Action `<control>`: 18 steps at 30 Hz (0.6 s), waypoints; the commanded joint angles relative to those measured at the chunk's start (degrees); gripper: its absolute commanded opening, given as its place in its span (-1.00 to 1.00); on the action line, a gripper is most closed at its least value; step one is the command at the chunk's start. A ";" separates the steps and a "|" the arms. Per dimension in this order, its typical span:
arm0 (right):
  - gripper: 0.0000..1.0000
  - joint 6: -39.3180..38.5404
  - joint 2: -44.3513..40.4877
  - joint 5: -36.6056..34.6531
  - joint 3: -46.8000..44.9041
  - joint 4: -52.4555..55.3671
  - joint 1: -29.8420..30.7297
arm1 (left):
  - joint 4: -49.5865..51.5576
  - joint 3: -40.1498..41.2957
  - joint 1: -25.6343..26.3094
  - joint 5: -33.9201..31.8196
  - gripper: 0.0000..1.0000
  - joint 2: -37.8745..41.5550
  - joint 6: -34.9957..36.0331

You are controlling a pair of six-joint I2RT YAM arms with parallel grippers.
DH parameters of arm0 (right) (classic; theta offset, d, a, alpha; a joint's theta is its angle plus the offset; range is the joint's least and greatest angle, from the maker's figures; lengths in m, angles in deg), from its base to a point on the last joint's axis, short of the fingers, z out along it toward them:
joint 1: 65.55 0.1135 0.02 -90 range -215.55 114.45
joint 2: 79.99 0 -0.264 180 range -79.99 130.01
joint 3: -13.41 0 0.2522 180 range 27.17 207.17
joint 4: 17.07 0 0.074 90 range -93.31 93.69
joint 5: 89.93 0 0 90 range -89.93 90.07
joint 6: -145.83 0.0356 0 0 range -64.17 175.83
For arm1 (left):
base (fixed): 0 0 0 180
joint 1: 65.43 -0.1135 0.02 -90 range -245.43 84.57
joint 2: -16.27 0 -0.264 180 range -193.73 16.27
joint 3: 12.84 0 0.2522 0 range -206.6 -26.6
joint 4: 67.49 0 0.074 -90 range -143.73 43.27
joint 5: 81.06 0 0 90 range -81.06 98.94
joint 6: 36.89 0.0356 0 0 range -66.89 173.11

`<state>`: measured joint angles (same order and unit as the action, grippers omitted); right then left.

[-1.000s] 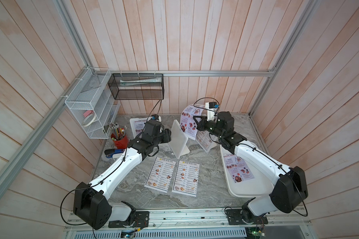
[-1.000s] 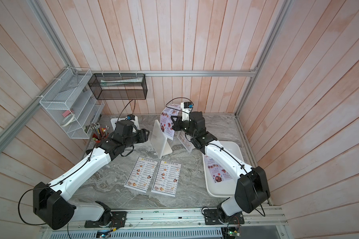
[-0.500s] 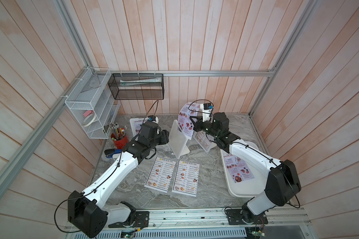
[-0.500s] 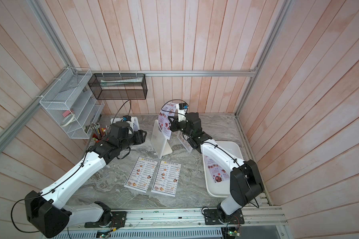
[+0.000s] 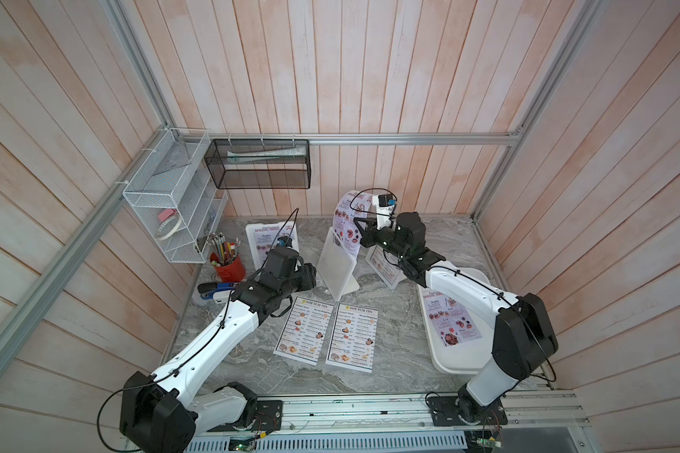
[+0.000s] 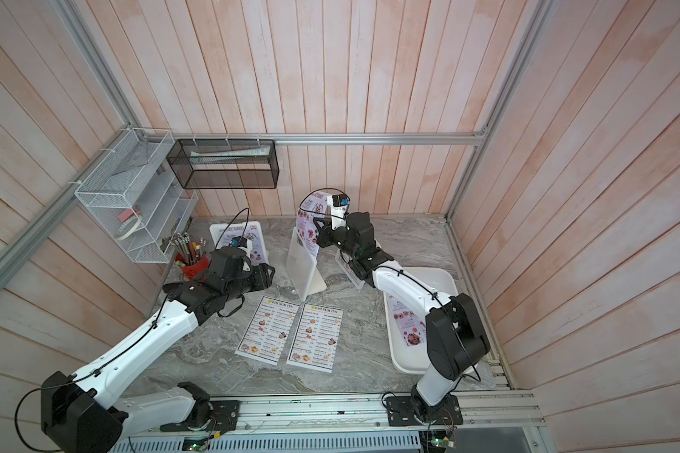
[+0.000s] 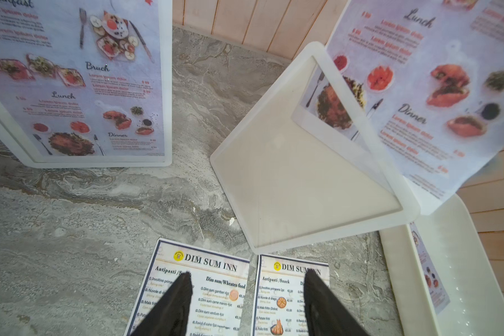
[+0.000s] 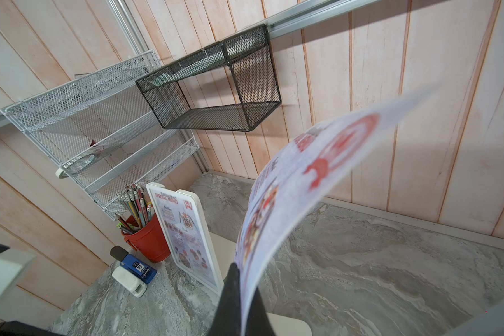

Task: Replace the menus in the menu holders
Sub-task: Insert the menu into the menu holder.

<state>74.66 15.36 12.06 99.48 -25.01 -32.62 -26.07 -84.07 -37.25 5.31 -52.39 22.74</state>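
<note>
Our right gripper holds its pinched menu up above the table. Our left gripper hangs released.

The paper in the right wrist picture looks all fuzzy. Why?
Right wrist view: the lilac menu sits very close to the lens, pinched in the right gripper, so it blurs, while the red pencil cup is sharp. Left wrist view: the same menu looks soft, the Dim Sum menus crisp. Both top views: sharp, evenly lit.

Two white menus at six o'clock on the table read "DIM SUM INN" and "Antipasti /Snack". The framed lilac menu at eleven o'clock reads "SPECIAL MENU", "Bruch", "Lunch", "Dinner". The lifted lilac menu shows "Lunch", "Dinner".
</note>
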 commanded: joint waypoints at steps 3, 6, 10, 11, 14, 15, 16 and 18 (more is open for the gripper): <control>-1.00 -1.02 1.15 -1.33 -0.48 -5.45 0.56 | 0.38 0.97 0.25 0.25 0.27 1.09 -0.75; -1.00 -0.90 1.47 -1.45 -1.38 -7.52 0.75 | 0.12 1.55 0.20 0.30 0.27 0.96 -0.85; -1.00 -0.92 1.94 -1.77 -2.20 -9.87 1.15 | -0.03 2.01 0.20 0.46 0.27 0.72 -1.01; -1.00 -0.99 2.11 -1.74 -2.24 -10.03 1.23 | -0.06 2.10 0.18 0.47 0.27 0.67 -1.02; -1.00 -1.08 2.34 -1.95 -2.85 -10.75 1.42 | -0.06 2.11 0.14 0.32 0.28 0.68 -1.01; -1.00 -1.10 2.17 -2.03 -3.34 -11.30 1.41 | -0.02 2.02 0.23 0.30 0.27 0.69 -0.84; -1.00 -0.99 2.10 -2.29 -3.98 -12.04 1.42 | 0.02 1.95 0.25 0.21 0.27 0.56 -0.79; -1.00 -0.83 1.72 -2.54 -4.94 -13.07 1.37 | 0.03 1.69 0.21 0.11 0.27 0.47 -0.62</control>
<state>74.18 16.68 10.46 96.14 -34.95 -31.48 -26.07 -82.63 -37.25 5.48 -52.02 21.99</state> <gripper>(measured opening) 0.043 0.636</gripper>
